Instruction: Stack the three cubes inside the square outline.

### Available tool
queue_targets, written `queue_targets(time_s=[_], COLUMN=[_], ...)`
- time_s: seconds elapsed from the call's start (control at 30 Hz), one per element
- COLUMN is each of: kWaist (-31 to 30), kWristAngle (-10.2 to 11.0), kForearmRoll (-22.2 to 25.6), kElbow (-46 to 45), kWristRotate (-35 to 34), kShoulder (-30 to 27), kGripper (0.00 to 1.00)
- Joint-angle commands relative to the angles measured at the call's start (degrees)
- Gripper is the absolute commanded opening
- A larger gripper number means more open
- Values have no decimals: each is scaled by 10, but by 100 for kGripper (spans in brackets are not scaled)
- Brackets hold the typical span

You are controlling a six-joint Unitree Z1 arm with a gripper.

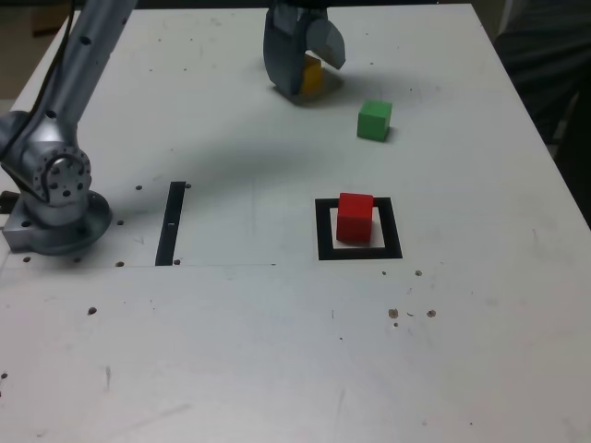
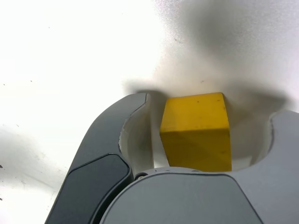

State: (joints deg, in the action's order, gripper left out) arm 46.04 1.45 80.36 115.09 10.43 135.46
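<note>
The yellow cube (image 1: 313,74) sits on the white table at the far side, between the two fingers of my gripper (image 1: 310,77). In the wrist view the yellow cube (image 2: 196,130) lies inside the gripper (image 2: 212,106), with gaps showing on both sides, so the jaws stand open around it. The green cube (image 1: 374,120) rests on the table to the exterior view's right of the gripper, apart from it. Nearer the camera, the red cube (image 1: 355,217) stands inside the square outline (image 1: 327,247), on its pale centre.
A narrow black strip (image 1: 172,221) lies on the table at the exterior view's left, beside the arm's base (image 1: 55,208). Small dark screw holes dot the white table (image 1: 277,351). A dark shape (image 1: 549,65) stands past the table's right edge.
</note>
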Motion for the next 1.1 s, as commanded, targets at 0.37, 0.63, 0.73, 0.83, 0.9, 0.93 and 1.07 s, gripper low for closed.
queue_targets(time_s=[0.37,0.63,0.73,0.83,0.9,0.93,1.07], kWaist=[1,1,0,-3,-9,-12,-32], kWristAngle=[3,4,6,10,13,14,15], kForearmRoll=[2,7,8,8,8,8,7], kElbow=[20,17,14,11,7,5,-10], kWristRotate=[-4,2,10,22,32,36,53], kShoulder=[3,0,-5,-17,-28,-34,-64], kGripper=[28,28,28,28,28,28,28])
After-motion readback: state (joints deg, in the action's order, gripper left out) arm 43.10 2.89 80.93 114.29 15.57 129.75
